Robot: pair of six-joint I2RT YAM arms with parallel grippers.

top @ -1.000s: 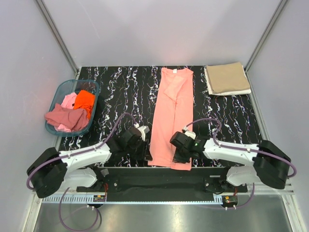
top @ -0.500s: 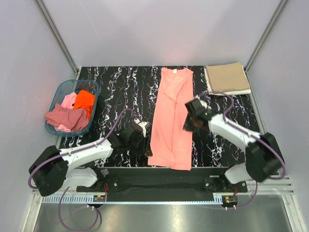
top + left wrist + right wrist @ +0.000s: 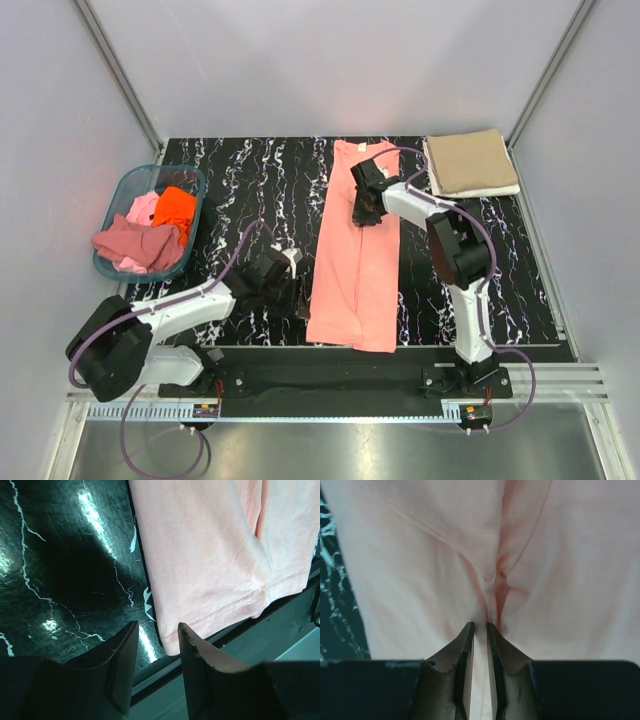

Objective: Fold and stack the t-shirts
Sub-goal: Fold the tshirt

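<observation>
The right arm has swung away from the near hem and now reaches far up the table [image 3: 250, 180], while the left has barely shifted. The right hand [image 3: 480, 626] sits low on the salmon t-shirt [image 3: 352, 280]. Its fingers are nearly together at a pucker beside the folded-in sleeve, and I cannot tell whether cloth is truly caught.

The left hand [image 3: 156, 630] is released, with its 2 fingers spread either side of the near-left hem corner and holding nothing.

To my eye the shirt, already a long strip, wants folding end to end. Each pinch should take every layer, so the sleeve does not slip out.

The near hem lies right at the table's front edge, leaving little margin there. There is bare table to the left. The basket [image 3: 118, 195] of loose t-shirts [image 3: 135, 243] is well apart, and the folded tan t-shirt [image 3: 470, 162] lies near, at the far right.
</observation>
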